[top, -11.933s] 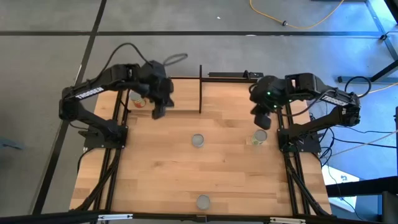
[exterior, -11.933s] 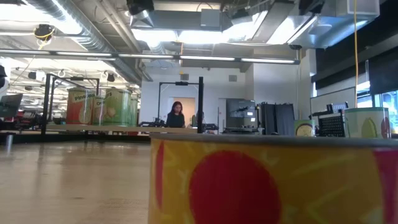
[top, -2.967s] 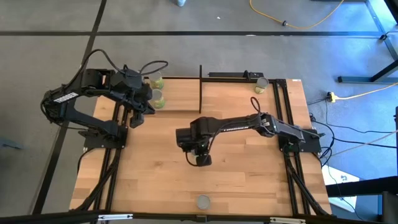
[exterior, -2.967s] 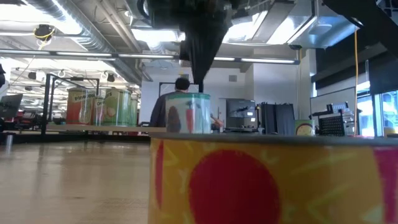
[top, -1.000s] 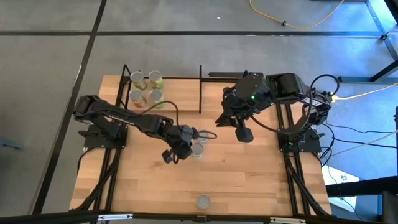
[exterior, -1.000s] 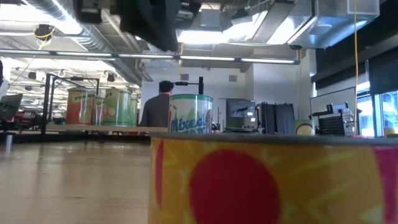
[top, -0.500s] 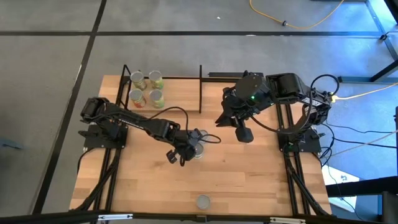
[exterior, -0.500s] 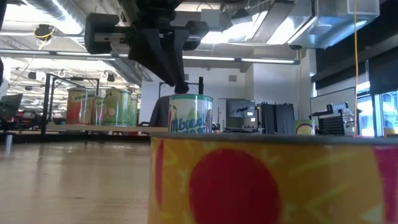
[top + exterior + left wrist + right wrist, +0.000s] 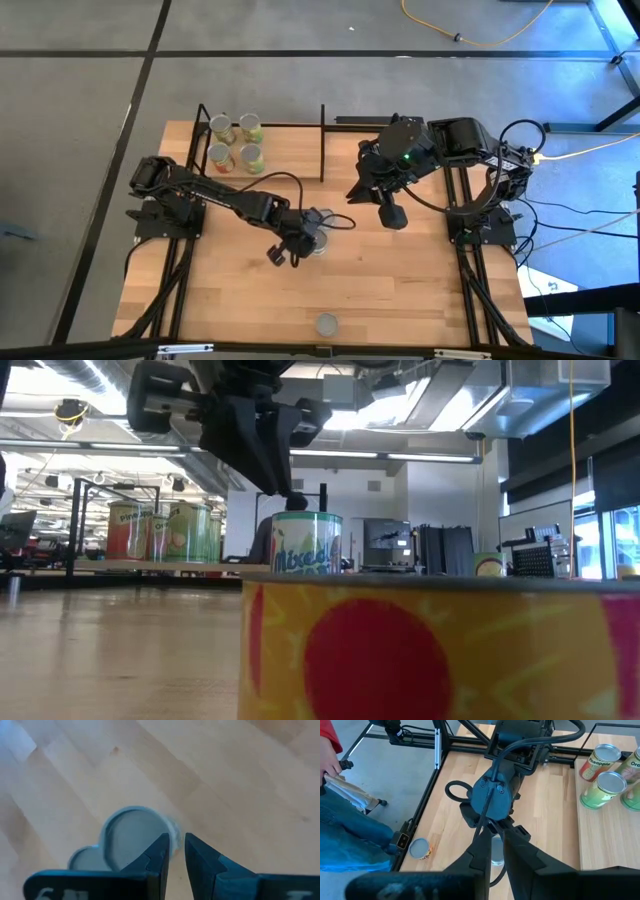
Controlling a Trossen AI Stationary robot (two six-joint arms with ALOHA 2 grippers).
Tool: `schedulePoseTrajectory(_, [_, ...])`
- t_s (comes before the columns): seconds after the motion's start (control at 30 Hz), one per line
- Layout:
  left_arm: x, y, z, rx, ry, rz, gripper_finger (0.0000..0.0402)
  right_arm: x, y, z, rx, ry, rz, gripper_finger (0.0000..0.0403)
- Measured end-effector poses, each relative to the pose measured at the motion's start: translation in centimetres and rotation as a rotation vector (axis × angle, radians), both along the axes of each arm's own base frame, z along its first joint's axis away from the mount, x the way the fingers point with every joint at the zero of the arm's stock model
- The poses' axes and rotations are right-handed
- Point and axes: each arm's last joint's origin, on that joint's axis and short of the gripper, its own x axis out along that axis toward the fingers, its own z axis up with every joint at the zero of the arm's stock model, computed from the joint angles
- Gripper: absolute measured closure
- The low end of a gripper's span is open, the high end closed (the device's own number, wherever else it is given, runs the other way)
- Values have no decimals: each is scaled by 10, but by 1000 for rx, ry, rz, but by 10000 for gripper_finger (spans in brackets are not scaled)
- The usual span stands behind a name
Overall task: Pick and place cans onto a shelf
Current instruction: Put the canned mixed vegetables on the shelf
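Note:
A can with a silvery top [image 9: 318, 241] stands upright on the table's middle; the low view shows its "Mixed" label [image 9: 305, 542]. My left gripper [image 9: 298, 248] is slightly open and points down just over that can's rim [image 9: 132, 837], fingertips above its top [image 9: 290, 492]. My right gripper [image 9: 394, 215] is part open and empty, up in the air right of the middle. Several cans [image 9: 234, 142] stand on the shelf [image 9: 322, 142] at the far left. Another can [image 9: 326, 324] stands at the near edge and fills the low view [image 9: 430, 650]. My left gripper's slightly open fingertips [image 9: 162, 851] stand at the edge of the middle can's top [image 9: 150, 840], coming from above. I cannot tell whether they touch it. The can stands upright on the table.
The shelf's tall black post [image 9: 322, 142] rises at the far middle. A yellow-green can [image 9: 488, 565] shows far right in the low view. A person in blue trousers [image 9: 345, 825] is by the table's near edge. Bare wood [image 9: 420, 290] lies at the near right.
My left gripper has come down over the middle can and moved well toward the table's near edge, turning a lot. The can has stayed upright in place. My right arm has risen and moved aside.

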Motion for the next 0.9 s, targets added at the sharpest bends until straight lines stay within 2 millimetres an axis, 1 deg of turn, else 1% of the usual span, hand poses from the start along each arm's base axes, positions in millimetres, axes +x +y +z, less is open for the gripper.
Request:
schedulePoseTrajectory(0.23, [0, 0, 0, -13, 5, 11, 346, 0, 0, 0, 0, 0, 0, 350])
schedulePoseTrajectory(0.33, [3, -1, -10, -3, 36, 15, 346, 0, 0, 0, 0, 0, 0, 350])
schedulePoseTrajectory(0.43, [8, -1, -14, 7, 20, 30, 347, 0, 0, 0, 0, 1, -1, 350])
schedulePoseTrajectory(0.5, [7, -1, -19, 23, 44, 22, 347, 0, 0, -1, 0, 5, -1, 350])
schedulePoseTrajectory(0.6, [8, -1, -14, 18, 16, 21, 347, 0, 0, -1, 0, 7, -1, 350])
schedulePoseTrajectory(0.77, [7, 1, -17, 22, 36, 24, 347, 0, 0, -1, -1, 6, -1, 350])
schedulePoseTrajectory(0.9, [10, 1, -22, 41, 44, 35, 347, 0, 0, -1, -1, 6, -1, 350])
